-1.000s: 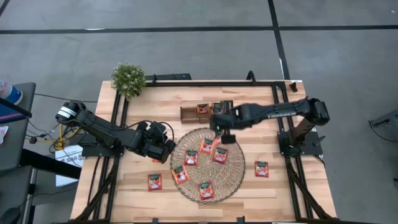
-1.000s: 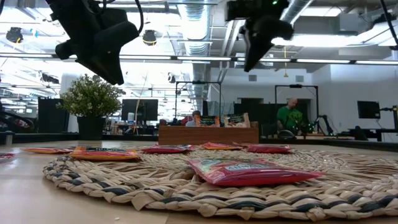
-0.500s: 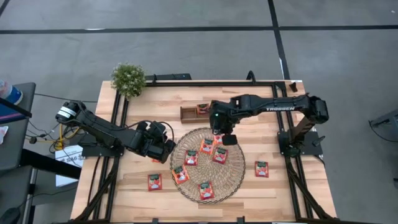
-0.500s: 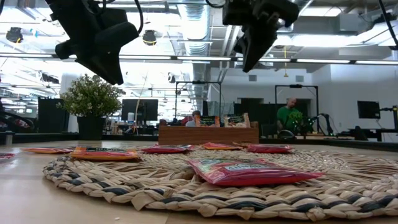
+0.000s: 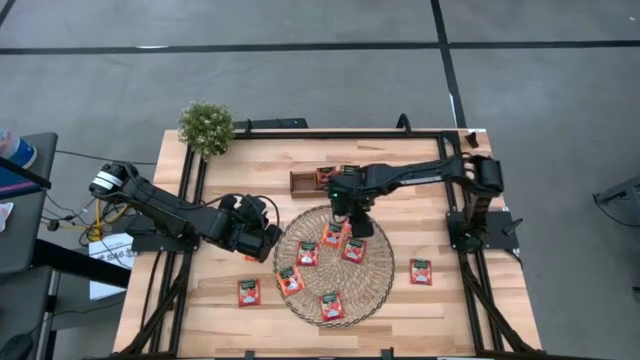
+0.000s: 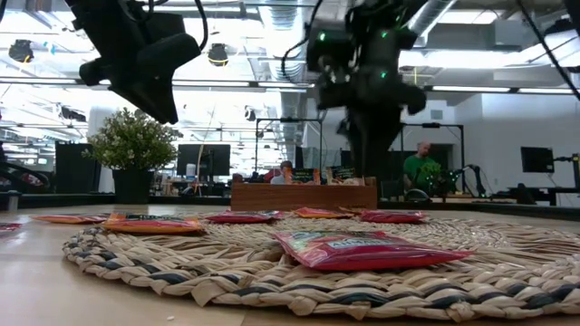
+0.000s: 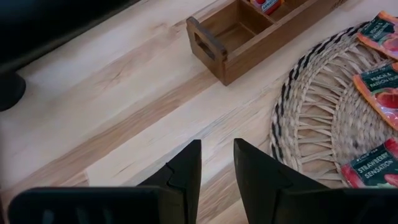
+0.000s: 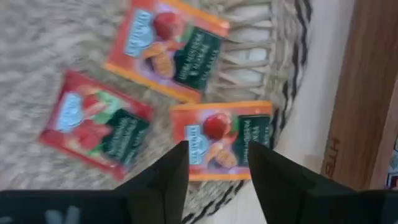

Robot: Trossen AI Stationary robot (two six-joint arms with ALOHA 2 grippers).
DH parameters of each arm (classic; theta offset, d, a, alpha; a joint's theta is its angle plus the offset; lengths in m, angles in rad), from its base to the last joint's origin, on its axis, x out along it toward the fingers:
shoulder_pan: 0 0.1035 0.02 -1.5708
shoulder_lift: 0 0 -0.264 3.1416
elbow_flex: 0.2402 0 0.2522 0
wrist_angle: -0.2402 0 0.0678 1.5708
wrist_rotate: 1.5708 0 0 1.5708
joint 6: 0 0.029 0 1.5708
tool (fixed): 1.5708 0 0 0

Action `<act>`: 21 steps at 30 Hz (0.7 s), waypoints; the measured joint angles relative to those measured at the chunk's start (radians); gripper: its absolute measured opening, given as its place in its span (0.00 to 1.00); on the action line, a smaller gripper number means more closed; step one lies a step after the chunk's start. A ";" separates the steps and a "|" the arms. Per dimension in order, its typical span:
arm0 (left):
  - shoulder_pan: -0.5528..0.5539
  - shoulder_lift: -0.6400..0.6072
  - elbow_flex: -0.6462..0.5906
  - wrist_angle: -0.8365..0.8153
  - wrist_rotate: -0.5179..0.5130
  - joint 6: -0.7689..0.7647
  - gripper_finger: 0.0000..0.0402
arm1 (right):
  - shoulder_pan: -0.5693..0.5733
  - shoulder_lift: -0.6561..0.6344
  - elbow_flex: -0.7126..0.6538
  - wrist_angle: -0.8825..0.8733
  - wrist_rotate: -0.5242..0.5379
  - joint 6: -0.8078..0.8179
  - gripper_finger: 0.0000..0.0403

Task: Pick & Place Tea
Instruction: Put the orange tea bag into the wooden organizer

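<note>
Tea sachets (image 5: 329, 306) lie mostly on the round woven mat (image 5: 377, 287): six rest on its weave, two (image 5: 248, 292) on the table beside its left edge, one (image 5: 421, 271) beside its right edge. More stand in the wooden tray (image 5: 303, 182) just behind the mat. The right gripper (image 5: 347, 213) hangs above the mat's rear edge, fingers (image 8: 163, 177) parted and empty over an orange sachet (image 8: 222, 139). The left gripper (image 5: 270, 243) waits beside the mat's left edge, fingers (image 7: 185, 171) slightly apart, holding nothing.
</note>
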 joint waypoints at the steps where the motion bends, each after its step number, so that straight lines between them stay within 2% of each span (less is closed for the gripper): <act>1: 0.000 0.000 0.000 -0.002 0.001 0.000 0.22 | -0.010 0.013 -0.001 -0.012 0.000 0.000 0.41; 7: 0.000 0.000 0.000 -0.004 0.007 0.000 0.22 | -0.069 0.086 -0.001 -0.029 0.001 0.011 0.44; 13: 0.000 0.000 0.000 -0.008 0.007 0.000 0.22 | -0.115 0.105 -0.003 -0.032 0.004 0.018 0.44; 21: 0.000 0.000 0.000 -0.017 0.000 -0.001 0.22 | -0.113 0.110 -0.003 0.009 0.000 0.011 0.44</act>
